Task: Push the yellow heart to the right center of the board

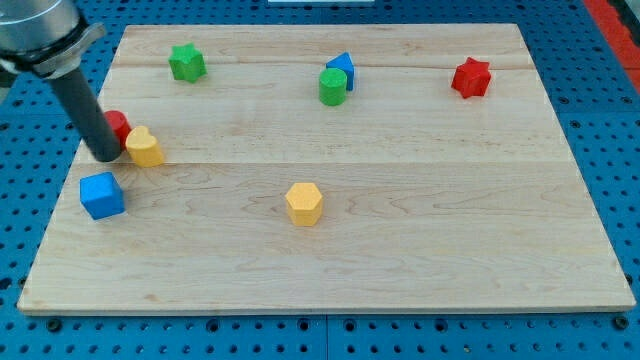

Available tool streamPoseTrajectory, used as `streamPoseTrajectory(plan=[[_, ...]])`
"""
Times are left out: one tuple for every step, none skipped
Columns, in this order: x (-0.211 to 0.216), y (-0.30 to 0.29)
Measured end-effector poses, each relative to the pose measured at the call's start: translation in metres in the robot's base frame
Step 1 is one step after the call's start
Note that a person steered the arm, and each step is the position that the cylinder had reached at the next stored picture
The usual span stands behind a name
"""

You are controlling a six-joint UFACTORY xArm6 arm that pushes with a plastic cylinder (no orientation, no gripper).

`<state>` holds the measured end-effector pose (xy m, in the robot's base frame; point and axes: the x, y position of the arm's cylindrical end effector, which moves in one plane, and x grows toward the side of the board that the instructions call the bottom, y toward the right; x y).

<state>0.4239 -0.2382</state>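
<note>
The yellow heart (146, 147) lies near the board's left edge, a little above mid-height. My tip (104, 157) stands just left of it, close to or touching it. A red block (118, 125), partly hidden by the rod, sits right behind the tip, against the heart's upper left. The rod rises toward the view's top left.
A blue cube (102, 195) lies below the tip at the left edge. A yellow hexagon (304, 203) is at center bottom. A green star (187, 62) is top left, a green cylinder (332, 87) with a blue block (342, 67) behind it top center, a red star (471, 77) top right. The wooden board (450, 220) ends at blue pegboard.
</note>
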Motion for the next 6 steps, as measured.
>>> streamPoseTrajectory(plan=[[-0.022,0.046],[-0.024,0.127],[-0.03,0.206],[-0.033,0.181],[-0.044,0.12],[-0.007,0.135]])
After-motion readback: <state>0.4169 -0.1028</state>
